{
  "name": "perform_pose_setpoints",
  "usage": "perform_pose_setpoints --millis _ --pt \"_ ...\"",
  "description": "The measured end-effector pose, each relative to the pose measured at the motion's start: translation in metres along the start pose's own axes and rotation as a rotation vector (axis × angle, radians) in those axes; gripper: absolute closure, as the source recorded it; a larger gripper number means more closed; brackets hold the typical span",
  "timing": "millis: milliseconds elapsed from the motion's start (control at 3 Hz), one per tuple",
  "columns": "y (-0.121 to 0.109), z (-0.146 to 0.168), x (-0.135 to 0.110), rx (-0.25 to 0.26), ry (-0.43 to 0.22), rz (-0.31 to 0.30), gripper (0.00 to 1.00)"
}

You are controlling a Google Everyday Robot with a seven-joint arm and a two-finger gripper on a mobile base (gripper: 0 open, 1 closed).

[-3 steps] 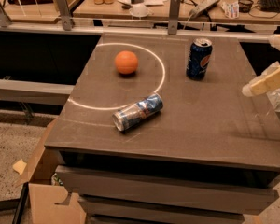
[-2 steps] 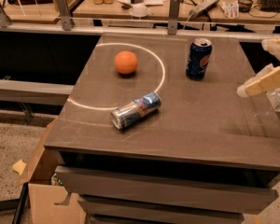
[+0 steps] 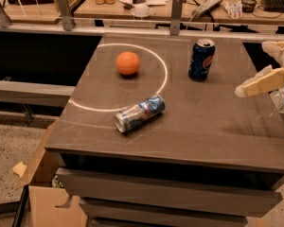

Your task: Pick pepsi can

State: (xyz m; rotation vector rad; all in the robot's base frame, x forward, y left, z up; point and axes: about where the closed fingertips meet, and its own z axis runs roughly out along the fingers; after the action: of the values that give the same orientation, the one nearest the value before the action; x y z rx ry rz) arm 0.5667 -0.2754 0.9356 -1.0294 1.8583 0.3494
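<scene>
The pepsi can is dark blue with a round red, white and blue logo and a silver top. It stands upright on the brown table, at the back right. My gripper comes in from the right edge, above the table and to the right of the can, well apart from it. Its cream fingers are spread and hold nothing.
A slimmer silver-blue can lies on its side near the table's middle. An orange ball sits inside a white circle line at the back left. A cluttered bench runs behind. A cardboard box lies on the floor at lower left.
My gripper has moved a little to the left, towards the pepsi can. The cans and the ball have not moved on the table.
</scene>
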Motion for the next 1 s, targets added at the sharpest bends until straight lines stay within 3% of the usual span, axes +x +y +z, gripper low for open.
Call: perform_pose_setpoints --millis 333,1000 --pt "-0.004 0.025 -0.001 -0.002 -0.077 0.030 0.00" --pt "-0.017 0.080 -0.001 -0.001 -0.169 0.026 0.00"
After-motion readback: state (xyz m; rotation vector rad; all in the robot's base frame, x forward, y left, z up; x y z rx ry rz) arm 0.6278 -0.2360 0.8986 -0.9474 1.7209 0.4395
